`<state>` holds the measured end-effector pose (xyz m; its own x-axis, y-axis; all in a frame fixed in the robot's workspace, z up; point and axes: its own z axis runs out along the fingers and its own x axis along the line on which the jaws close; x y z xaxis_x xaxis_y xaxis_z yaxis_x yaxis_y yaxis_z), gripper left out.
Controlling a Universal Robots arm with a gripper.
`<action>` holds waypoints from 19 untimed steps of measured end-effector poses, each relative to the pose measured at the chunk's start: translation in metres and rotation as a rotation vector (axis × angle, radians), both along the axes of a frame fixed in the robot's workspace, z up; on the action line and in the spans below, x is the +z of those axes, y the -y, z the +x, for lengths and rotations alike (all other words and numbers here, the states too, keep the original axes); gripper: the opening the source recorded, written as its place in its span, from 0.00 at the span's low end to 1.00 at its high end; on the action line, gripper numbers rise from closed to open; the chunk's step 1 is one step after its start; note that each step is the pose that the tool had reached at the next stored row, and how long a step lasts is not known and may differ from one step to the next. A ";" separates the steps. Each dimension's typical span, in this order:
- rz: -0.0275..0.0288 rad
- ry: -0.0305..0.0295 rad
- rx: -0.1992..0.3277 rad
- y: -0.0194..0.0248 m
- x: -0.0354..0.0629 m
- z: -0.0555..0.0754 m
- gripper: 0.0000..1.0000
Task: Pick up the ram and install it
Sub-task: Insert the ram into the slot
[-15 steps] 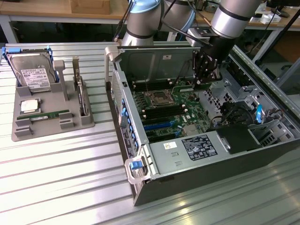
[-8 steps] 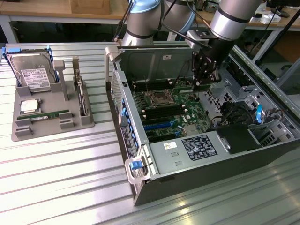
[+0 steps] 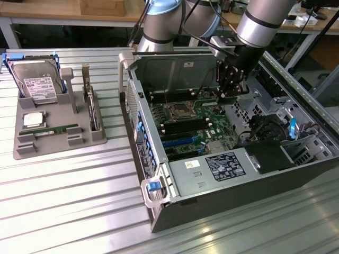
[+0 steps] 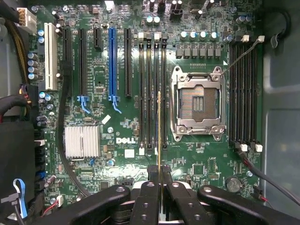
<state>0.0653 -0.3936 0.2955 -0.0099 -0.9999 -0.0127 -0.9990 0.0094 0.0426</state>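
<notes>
My gripper (image 4: 160, 177) is shut on the ram (image 4: 160, 131), a thin green stick seen edge-on, running straight out from between the black fingers (image 4: 148, 190). The stick hangs over the bank of black memory slots (image 4: 149, 93) beside the open CPU socket (image 4: 197, 104), roughly in line with one slot; I cannot tell whether it touches. In the exterior view the gripper (image 3: 231, 94) sits low inside the open computer case (image 3: 159, 209), above the green motherboard (image 3: 185, 129). Another green stick (image 3: 55, 129) lies on the grey tray (image 3: 32, 152).
On the tray, at the exterior view's left, stand a silver hard drive (image 3: 37, 83) and a square silver CPU chip (image 3: 33, 119). Case walls, drive cages and black cables (image 3: 265, 127) surround the motherboard. A second bank of memory slots (image 4: 243, 93) lies on the socket's other side.
</notes>
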 end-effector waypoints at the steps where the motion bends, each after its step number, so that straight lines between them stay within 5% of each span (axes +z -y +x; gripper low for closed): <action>1: -0.0001 0.0000 0.000 0.0000 -0.0008 0.000 0.12; 19: -0.0001 0.0000 0.000 0.0000 -0.0130 0.000 0.12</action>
